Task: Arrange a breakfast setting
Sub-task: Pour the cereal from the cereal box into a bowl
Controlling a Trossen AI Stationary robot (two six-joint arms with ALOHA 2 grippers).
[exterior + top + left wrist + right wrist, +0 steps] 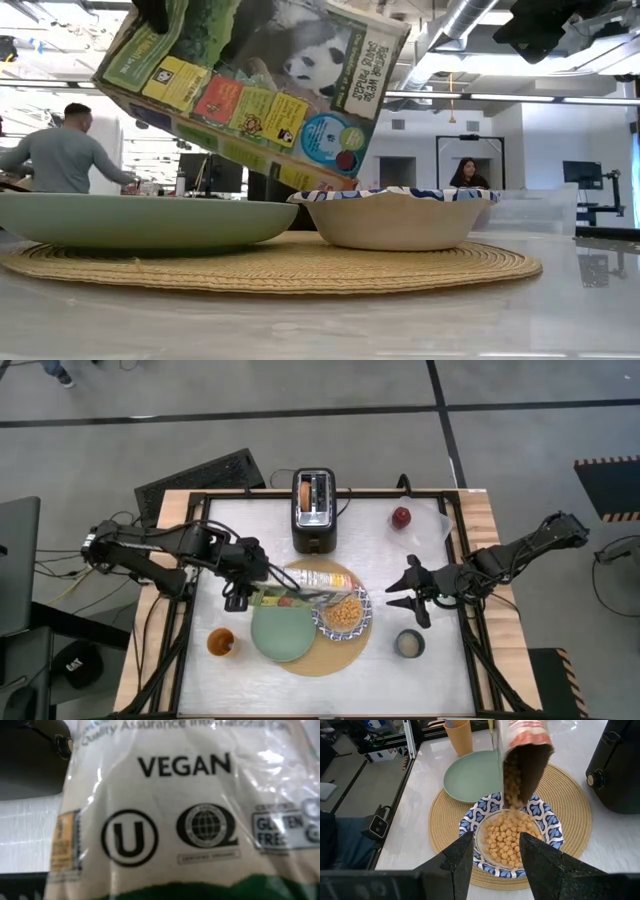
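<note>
My left gripper [245, 580] holds the panda-printed cereal box [305, 582] tipped over the blue-and-white bowl [322, 622], and cereal balls fall from the box's open end [522, 780] into the bowl [470, 820]. The bowl and the pale green plate [280, 632] rest on the round tan mat [320, 658]. My right gripper [410, 592] is open and empty just right of the bowl, its fingers on either side of the bowl's near rim in the right wrist view [495, 865]. The spoon stands in the orange cup. My left gripper holds the cereal box by its closed end [262, 592], coming from the table's left. The box fills the left wrist view [190, 820] and hides the fingers. The box is lifted clear, slanting down toward the right, with its open end [340, 170] just above the bowl.
The black toaster [314, 525] with a bagel [303, 492] in its slot stands at the far middle. A red apple [401, 516] lies far right. The orange cup [220, 643] stands near left and the dark mug [409, 644] near right. People show in the room behind.
</note>
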